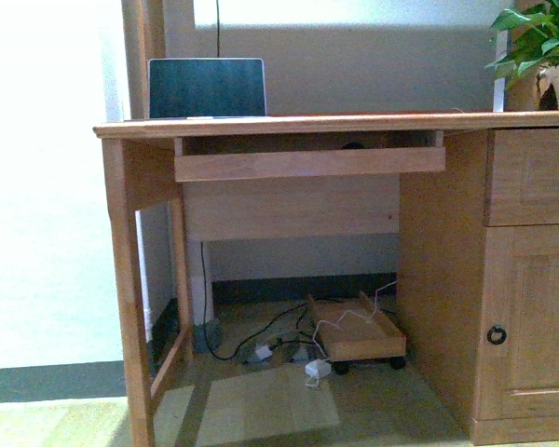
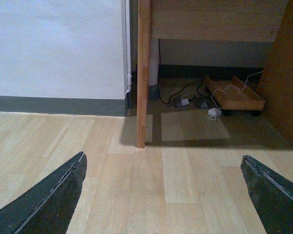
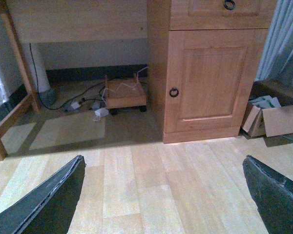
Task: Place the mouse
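Front view gives me the desk head-on: a laptop (image 1: 207,88) stands open at the left end of the tabletop (image 1: 354,123), and a plant (image 1: 536,37) sits at the right end. Just under the tabletop a tray (image 1: 307,163) is pushed in. A small dark hump (image 1: 354,144) shows above its front board, right of centre; I take it for the mouse, though too little shows to be sure. Right of the kneehole is a cupboard door (image 1: 531,317) with a ring pull. Low down, a wheeled trolley (image 1: 357,331) stands on the floor with cables (image 1: 252,340) trailing beside it. In the left wrist view my left hand (image 2: 162,161) is spread wide and empty, hanging over the wooden floor (image 2: 151,195), facing the desk leg (image 2: 143,73). The right wrist view shows my right hand (image 3: 163,160) likewise wide apart, holding nothing, above the floor in front of the door, with a cardboard box (image 3: 273,119) beside the cupboard.
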Robot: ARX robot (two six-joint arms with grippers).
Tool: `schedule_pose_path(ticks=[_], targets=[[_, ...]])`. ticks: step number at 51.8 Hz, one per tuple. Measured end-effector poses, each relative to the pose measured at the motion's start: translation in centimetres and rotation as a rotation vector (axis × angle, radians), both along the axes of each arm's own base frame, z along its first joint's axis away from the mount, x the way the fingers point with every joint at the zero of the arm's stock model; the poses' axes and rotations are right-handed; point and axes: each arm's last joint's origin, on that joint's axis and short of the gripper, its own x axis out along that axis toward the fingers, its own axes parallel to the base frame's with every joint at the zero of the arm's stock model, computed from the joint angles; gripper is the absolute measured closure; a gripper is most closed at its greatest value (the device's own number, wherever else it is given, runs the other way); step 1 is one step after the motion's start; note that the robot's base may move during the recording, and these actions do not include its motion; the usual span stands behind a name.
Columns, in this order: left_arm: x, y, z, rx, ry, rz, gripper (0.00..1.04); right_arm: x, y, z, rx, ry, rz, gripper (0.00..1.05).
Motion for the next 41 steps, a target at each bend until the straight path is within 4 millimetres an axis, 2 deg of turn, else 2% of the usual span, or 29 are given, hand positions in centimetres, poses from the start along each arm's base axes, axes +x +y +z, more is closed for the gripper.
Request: schedule_pose_path(ticks=[41], targets=[[0.00,0.00,0.00,0.000,0.000,0.000,0.08,0.00,0.00,0.00,0.000,0.000,0.000,0.07]])
